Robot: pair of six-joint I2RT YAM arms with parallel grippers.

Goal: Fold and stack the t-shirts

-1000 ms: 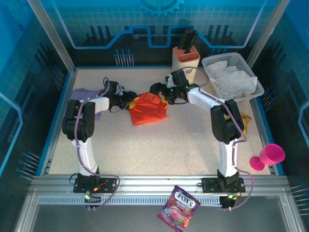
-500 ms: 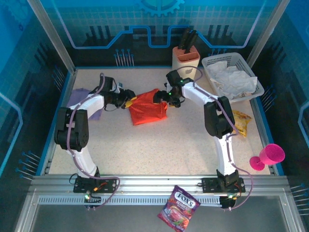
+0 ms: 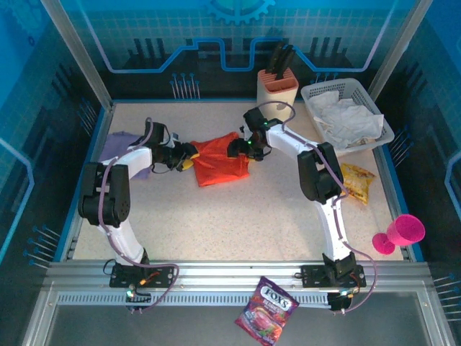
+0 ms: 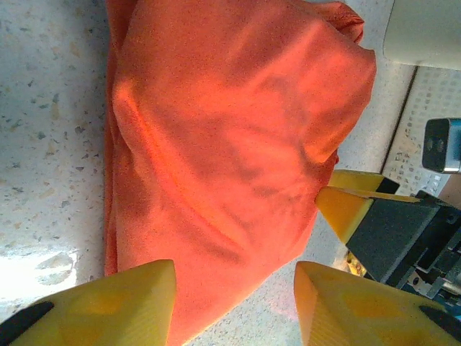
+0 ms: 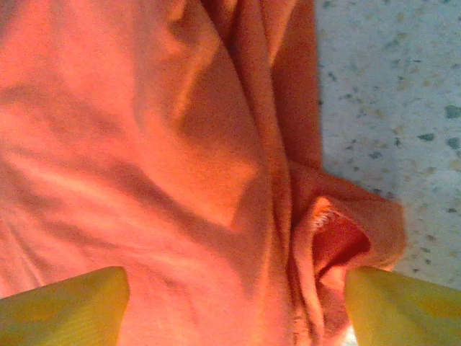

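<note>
The orange shirt (image 3: 220,162) lies past the middle of the worktop (image 3: 216,223), bunched into a rough packet rather than a clean fold. The left claw (image 3: 189,153) sits half spread at the shirt's left edge, with nothing between its fingers. The right claw (image 3: 237,149) straddles the right edge, spread wide and gripping nothing. Near the far left corner the lavender shirt (image 3: 115,144) lies crumpled, so stacking looks some way off.
</note>
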